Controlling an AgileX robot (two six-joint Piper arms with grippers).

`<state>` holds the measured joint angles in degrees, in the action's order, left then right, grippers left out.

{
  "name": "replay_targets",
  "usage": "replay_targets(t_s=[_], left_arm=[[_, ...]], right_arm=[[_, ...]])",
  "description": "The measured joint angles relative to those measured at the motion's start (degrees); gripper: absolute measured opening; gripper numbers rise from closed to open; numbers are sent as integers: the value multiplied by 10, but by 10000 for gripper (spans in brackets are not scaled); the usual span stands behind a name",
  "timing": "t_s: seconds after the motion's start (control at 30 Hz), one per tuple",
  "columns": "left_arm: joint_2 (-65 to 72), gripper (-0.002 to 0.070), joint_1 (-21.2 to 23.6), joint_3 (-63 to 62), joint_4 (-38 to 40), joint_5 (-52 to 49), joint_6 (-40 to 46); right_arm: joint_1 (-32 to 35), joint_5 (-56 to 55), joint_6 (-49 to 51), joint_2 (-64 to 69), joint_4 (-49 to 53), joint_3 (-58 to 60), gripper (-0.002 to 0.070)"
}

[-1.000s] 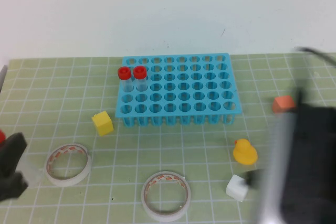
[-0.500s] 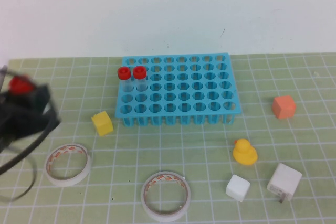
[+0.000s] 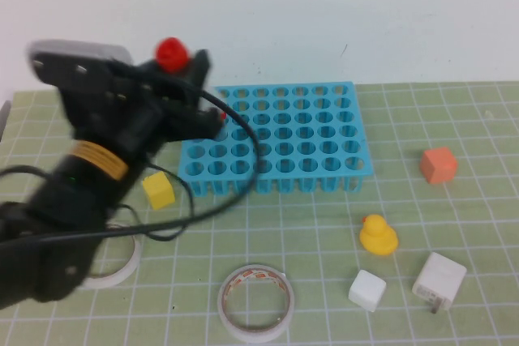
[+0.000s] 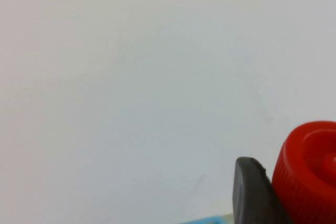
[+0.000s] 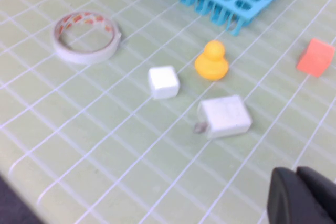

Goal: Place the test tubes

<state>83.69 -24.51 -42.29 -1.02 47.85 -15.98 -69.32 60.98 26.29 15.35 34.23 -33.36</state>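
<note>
One red-capped test tube sits clamped between the left fingers, over the left end of the blue rack; right fingers, closed and empty, hover above the counter.

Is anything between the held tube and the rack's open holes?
Nothing visible. The left gripper holds the red-capped tube above the blue rack's left end; the right gripper, jaws shut, hangs over the mat near the white charger.

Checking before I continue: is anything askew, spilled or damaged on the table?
Nothing stands out. The blue rack sits flat and intact. The left gripper holds a red-capped test tube above the rack's left end. The right gripper is shut, raised above the mat near the white charger.
</note>
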Motion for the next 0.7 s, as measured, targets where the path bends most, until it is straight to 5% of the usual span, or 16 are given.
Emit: replay_targets(t_s=[0.13,0.27,0.7], left_arm=[[78,230,0,-1,-73,131,-29],[120,230,-1,-9,-109,156,-53],[157,230,-1,-204,-76,-173,-36]], right_arm=[[0,17,0,0,-28,0,3],[0,34,0,0,-48,0,2],[0,42,0,0,-71,0,1]])
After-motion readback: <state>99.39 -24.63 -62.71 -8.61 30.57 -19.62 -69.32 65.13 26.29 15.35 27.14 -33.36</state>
